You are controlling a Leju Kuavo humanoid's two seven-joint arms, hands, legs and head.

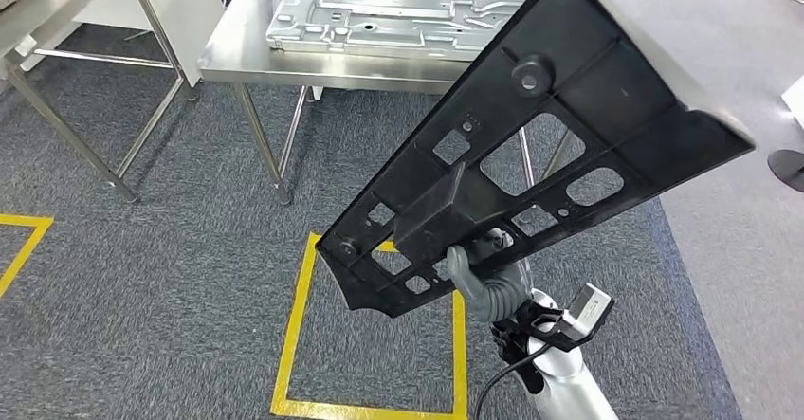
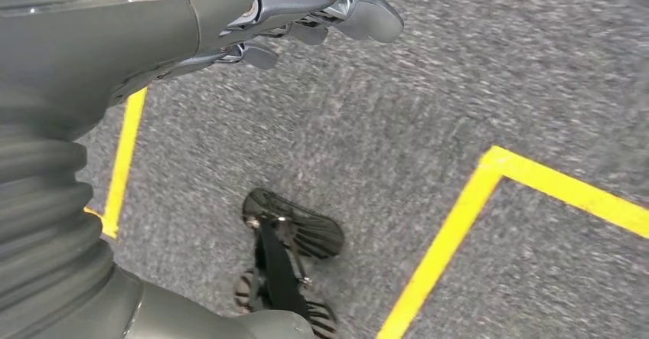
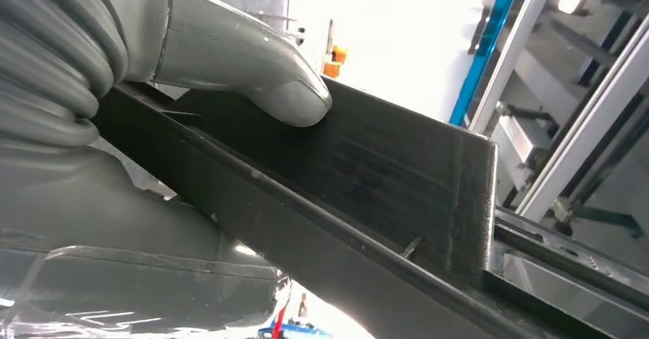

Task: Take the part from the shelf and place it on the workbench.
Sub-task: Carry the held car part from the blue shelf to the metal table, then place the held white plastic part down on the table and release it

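Hanging down over the grey carpet [image 2: 459,71], the left hand [image 2: 306,10] holds nothing, its dark fingers [image 2: 367,14] stretched out open above a yellow floor line [image 2: 444,255]; further right, the right arm [image 1: 564,373] rises from below with its ribbed wrist bent upward, and the right hand [image 1: 465,268] is clamped on the lower end of the black part [image 1: 531,145]; the thumb [image 3: 252,71] presses flat on one face of a raised rib [image 3: 383,178] of the part, the other fingers hidden behind it; the part slants up and away from the hand, wide end highest, tilted in the air; beyond the hand stands the steel surface [image 1: 284,60], carrying a silver metal plate [image 1: 389,17], apart from the black part.
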